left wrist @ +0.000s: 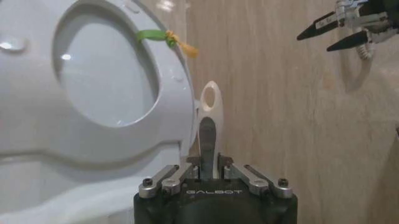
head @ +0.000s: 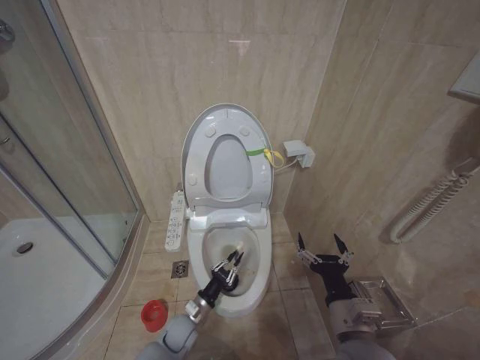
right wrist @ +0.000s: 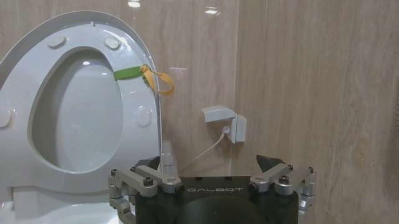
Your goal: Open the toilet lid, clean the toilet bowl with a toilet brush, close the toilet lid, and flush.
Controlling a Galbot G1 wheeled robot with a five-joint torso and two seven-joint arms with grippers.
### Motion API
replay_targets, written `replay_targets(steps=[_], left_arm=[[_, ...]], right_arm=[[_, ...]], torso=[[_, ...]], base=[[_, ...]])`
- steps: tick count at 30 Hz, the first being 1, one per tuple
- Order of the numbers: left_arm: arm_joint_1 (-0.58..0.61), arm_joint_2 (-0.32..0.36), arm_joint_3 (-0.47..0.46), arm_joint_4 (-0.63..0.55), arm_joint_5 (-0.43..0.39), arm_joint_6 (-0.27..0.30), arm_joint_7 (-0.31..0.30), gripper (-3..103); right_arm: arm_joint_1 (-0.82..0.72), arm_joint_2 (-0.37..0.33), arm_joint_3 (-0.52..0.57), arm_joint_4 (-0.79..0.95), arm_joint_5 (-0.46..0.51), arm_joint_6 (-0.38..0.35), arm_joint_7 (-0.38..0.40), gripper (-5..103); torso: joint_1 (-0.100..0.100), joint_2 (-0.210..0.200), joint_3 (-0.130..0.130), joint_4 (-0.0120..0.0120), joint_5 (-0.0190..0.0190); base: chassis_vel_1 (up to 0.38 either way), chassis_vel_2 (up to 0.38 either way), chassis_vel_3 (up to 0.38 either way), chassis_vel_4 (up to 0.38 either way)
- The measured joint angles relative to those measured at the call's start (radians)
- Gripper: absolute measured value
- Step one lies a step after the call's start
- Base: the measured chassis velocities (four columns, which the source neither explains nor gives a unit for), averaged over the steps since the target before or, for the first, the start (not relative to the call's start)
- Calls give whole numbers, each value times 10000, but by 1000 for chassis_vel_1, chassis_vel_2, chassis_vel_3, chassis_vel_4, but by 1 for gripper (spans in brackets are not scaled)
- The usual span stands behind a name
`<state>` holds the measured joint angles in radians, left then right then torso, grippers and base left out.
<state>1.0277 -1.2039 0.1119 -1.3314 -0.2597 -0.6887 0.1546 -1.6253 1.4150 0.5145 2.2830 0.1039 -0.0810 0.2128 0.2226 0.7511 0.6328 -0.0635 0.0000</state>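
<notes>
With the lid (head: 225, 154) raised against the wall, your left gripper (head: 230, 264) hangs over the bowl (head: 229, 259), jaws clamped on the brush (left wrist: 208, 126) handle, evidently for scrubbing, while your right gripper (head: 324, 249) waits beside the toilet, jaws wide and empty.

The toilet bowl (head: 225, 259) sat on the floor against the back wall, its toilet lid (head: 227, 156) raised upright behind it. A shower tray (head: 37, 277) lay to the left, a cup holder (head: 154, 315) left of the bowl's front, a wall box (head: 298, 154) right of the lid.
</notes>
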Motion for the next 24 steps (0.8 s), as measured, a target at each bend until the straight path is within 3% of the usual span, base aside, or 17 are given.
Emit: replay_targets(steps=[10, 17, 24], left_arm=[[981, 404, -521, -287, 63, -119, 17, 18], [523, 415, -651, 46, 18, -151, -14, 17], [-361, 298, -790, 1353, -208, -409, 19, 17]], right_arm=[[0, 0, 0, 0, 0, 0, 0, 100], [0, 0, 0, 0, 0, 0, 0, 100], [0, 0, 0, 0, 0, 0, 0, 100]], torso=[[1, 0, 1, 1, -3], [1, 0, 0, -2, -2], [1, 0, 1, -2, -1]], base=[[0, 0, 0, 0], [0, 0, 0, 0], [0, 0, 0, 0]])
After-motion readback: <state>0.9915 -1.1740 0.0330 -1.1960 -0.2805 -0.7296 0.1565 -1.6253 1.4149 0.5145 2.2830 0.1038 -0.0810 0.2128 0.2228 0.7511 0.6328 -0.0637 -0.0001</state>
